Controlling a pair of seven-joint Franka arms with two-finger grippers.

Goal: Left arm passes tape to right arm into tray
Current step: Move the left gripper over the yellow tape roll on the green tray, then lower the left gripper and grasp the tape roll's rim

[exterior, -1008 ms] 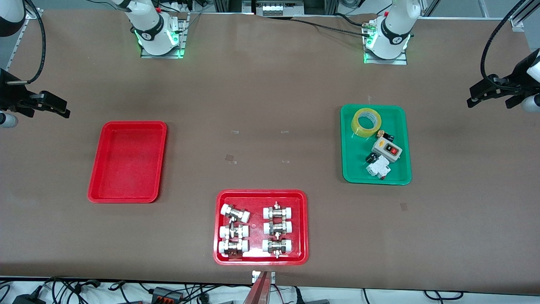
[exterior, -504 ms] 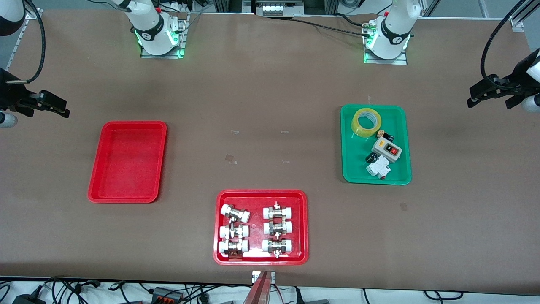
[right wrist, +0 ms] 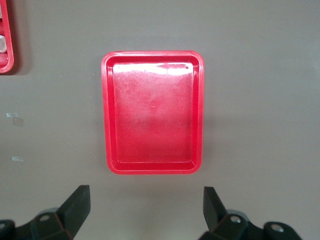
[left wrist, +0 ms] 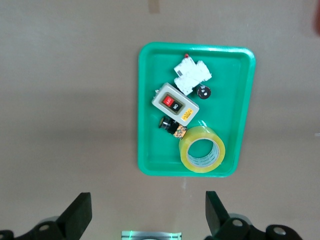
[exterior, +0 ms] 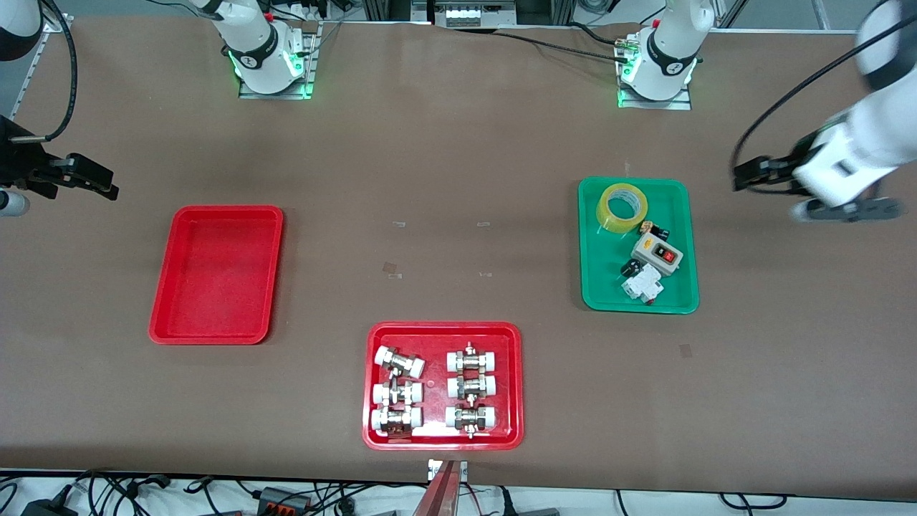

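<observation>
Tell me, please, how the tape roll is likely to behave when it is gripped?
The tape lies flat in the green tray, so it shouldn't roll. Its wound band looks stiff; its glossy face may be slippery. The hollow core suggests lightness.

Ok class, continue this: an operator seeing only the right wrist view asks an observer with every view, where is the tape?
Observer: The tape lies in the green tray, at its end farther from the front camera.
Operator: My right gripper hangs open over the plain red tray. Does the left gripper hold the tape?
Observer: No, the left gripper is open and empty, over bare table beside the green tray.
</observation>
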